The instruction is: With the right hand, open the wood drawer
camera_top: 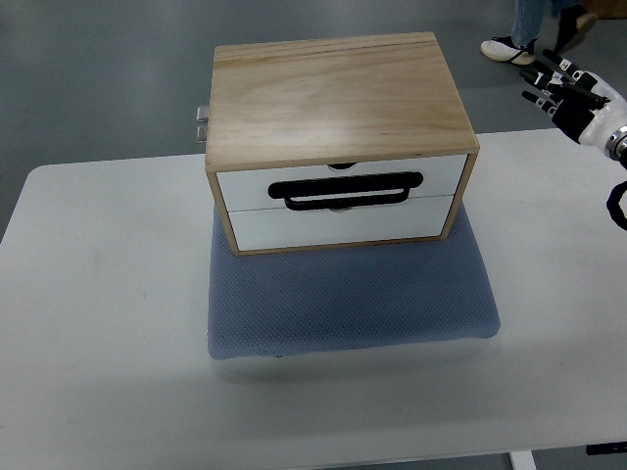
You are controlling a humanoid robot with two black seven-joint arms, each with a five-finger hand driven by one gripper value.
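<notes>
A wooden box (338, 93) with two white drawer fronts stands on a blue-grey mat (348, 299) on the white table (98, 323). The upper drawer (245, 186) carries a black loop handle (348, 191); the lower drawer (333, 225) sits just beneath it. Both drawers look closed, flush with the box front. My right hand (558, 83), white with black fingers, hovers at the far right edge, well right of and above the box, its fingers spread and holding nothing. No left arm shows.
A small metal fitting (203, 120) sticks out at the box's left rear. A person's feet and shoes (509, 49) stand on the grey floor beyond the table's far edge. A black cable loop (617, 206) hangs at the right edge.
</notes>
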